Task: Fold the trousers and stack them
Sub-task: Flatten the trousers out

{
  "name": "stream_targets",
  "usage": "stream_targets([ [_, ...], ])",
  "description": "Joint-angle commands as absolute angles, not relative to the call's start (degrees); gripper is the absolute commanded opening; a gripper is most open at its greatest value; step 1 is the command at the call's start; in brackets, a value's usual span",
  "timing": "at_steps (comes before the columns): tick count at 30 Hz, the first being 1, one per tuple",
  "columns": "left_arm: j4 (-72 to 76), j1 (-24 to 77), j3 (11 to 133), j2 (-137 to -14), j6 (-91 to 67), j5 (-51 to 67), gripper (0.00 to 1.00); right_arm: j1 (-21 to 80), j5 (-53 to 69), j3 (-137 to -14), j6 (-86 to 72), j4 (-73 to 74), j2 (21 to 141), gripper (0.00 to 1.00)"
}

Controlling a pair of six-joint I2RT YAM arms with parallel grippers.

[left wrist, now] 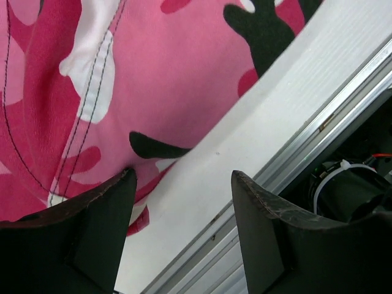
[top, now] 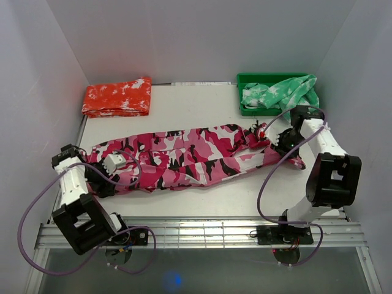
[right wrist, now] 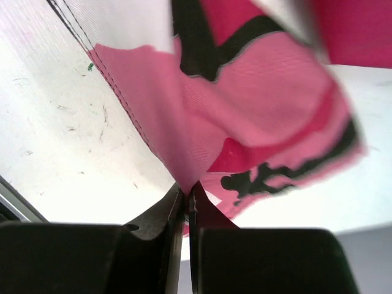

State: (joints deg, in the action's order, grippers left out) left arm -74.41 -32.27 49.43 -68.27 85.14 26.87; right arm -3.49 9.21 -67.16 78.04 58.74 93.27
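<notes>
Pinched in my closed right gripper (right wrist: 187, 199) is cloth of the trousers (right wrist: 257, 116). My left gripper (left wrist: 182, 180) hangs open at their edge.

The premises were a robotics test cell, not a home or shop. Plain white panel walls (top: 202, 37) enclosed a white tabletop (top: 184, 113) on three sides. The left arm (top: 73, 184) and right arm (top: 331, 171) were mounted at an aluminium rail (top: 202, 231) along the near edge, with purple cables (top: 259, 195) trailing. The test articles were garments: pink camouflage trousers (top: 184, 156), a folded orange-red garment (top: 117, 97) and a green garment (top: 278, 93) in a green bin (top: 245, 79).
</notes>
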Motion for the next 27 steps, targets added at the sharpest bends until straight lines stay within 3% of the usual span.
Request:
stream_targets([
  [1,-70.06,-28.84,50.01,-70.57,82.19,29.44,0.73,-4.48,14.58,-75.05,86.74,74.85,86.75,0.08],
  [2,-68.40,-28.05,50.53,-71.45,81.05,29.44,0.72,-4.48,14.76,-75.67,86.31,74.88,85.70,0.08],
  [5,-65.58,-24.62,53.24,-75.40,76.57,30.06,0.56,-4.57,14.68,-76.20,88.58,74.97,81.14,0.08],
  [6,-64.61,-23.83,54.39,-77.59,75.16,31.02,0.43,-4.57,14.16,-76.11,89.29,74.97,79.30,0.08],
  [9,-61.27,-23.20,61.24,-82.33,67.70,32.69,0.22,-4.66,14.58,-77.77,88.43,74.97,79.36,0.08],
  [10,-61.00,-23.20,63.70,-86.70,63.59,33.65,0.06,-4.75,15.20,-79.18,87.20,74.88,80.32,0.08],
  [12,-60.21,-23.20,71.49,-91.12,59.52,34.28,0.00,-4.92,16.86,-85.84,81.78,74.88,86.09,0.08],
  [18,-56.69,-21.19,85.06,-105.01,46.60,34.37,0.02,-3.70,14.78,-105.79,70.41,75.06,109.46,0.08],
  [19,-56.78,-20.57,88.47,-106.42,45.45,33.93,0.08,-3.34,13.37,-106.08,69.97,75.06,111.60,0.08],
  [20,-57.56,-20.04,89.81,-108.61,44.66,34.01,0.25,-2.90,11.97,-105.65,69.87,75.06,115.28,0.08],
  [23,-58.54,-17.85,91.76,-109.25,44.39,33.49,0.48,-2.29,7.04,-101.17,69.18,75.06,120.39,0.08],
  [27,-59.06,-17.31,91.23,-107.15,43.25,32.62,0.57,-2.29,4.57,-98.61,66.28,74.62,124.71,0.08],
])
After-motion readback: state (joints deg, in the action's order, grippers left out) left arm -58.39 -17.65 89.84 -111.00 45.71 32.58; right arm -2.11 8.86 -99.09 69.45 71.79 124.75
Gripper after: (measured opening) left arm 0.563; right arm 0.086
